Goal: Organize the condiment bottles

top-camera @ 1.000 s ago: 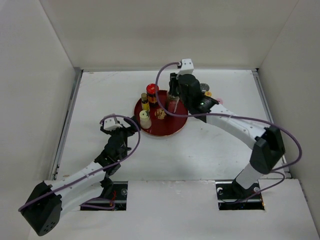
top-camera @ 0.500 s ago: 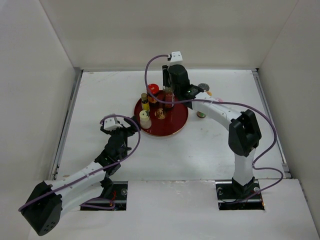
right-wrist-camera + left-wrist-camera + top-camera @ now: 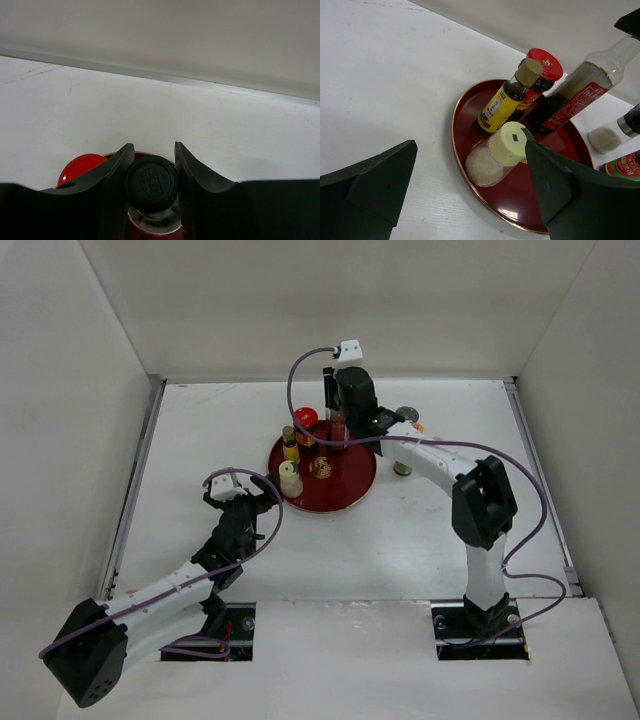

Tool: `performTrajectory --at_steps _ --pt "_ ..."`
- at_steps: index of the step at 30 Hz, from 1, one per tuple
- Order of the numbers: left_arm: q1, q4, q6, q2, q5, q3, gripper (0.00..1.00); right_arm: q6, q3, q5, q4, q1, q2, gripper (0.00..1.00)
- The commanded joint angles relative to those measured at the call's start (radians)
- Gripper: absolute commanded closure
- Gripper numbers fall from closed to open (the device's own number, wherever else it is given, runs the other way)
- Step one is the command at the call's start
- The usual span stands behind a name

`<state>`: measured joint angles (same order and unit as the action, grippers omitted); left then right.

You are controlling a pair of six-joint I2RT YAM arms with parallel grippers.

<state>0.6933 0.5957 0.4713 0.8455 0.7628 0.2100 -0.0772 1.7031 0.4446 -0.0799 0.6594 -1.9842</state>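
1. Gripping the tall clear bottle (image 3: 575, 92) by its black cap (image 3: 151, 182) with the right jaws, closed down narrow, one on each side of the cap and pressed against it
2. Holding that bottle upright at the far side of the red tray (image 3: 345, 502), dark sauce filling its lower part; base down at the tray floor, though cannot tell whether resting there or just clear of it
3. Hovering with the left jaws low over the white surface (image 3: 200, 440), just beside the tray's near-left rim — spread wide apart, gripping nothing
4. Standing upright along the left side of the tray: a red-capped jar (image 3: 544, 62) at the far rim, just beside the held bottle; a yellow-labelled bottle (image 3: 500, 102) with a tan cap next to it, a little nearer; a cream-capped jar (image 3: 492, 155) of pale grains nearest the left jaws
5. Printed near the middle of the tray, apart from those: a flat gold-coloured design
6. Out on the surface to the right of the tray: a grey-capped bottle (image 3: 407, 413) and a little yellow-topped bottle (image 3: 416, 427) close together at the far side, and one more small bottle (image 3: 402, 469) nearer, just off the tray's right rim — too small from above to make out its cap colour
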Motion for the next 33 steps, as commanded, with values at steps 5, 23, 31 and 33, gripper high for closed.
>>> performTrajectory --at_steps 5,23,31,33 --pt "-0.012 0.052 0.012 -0.011 -0.014 -0.006 0.09 -0.006 -0.032 0.028 -0.199 0.009 0.044 0.4" --pt "-0.012 0.049 0.013 -0.013 -0.019 -0.004 0.09 -0.101 -0.632 0.13 -0.17 -0.083 0.651 0.04" --pt "-0.007 0.053 0.016 -0.006 -0.023 -0.003 0.09 -0.16 -0.708 0.086 -0.018 -0.197 0.644 0.01" --pt "-0.008 0.053 0.016 -0.005 -0.023 -0.003 0.09 -0.167 -0.72 0.077 -0.023 -0.209 0.624 0.02"
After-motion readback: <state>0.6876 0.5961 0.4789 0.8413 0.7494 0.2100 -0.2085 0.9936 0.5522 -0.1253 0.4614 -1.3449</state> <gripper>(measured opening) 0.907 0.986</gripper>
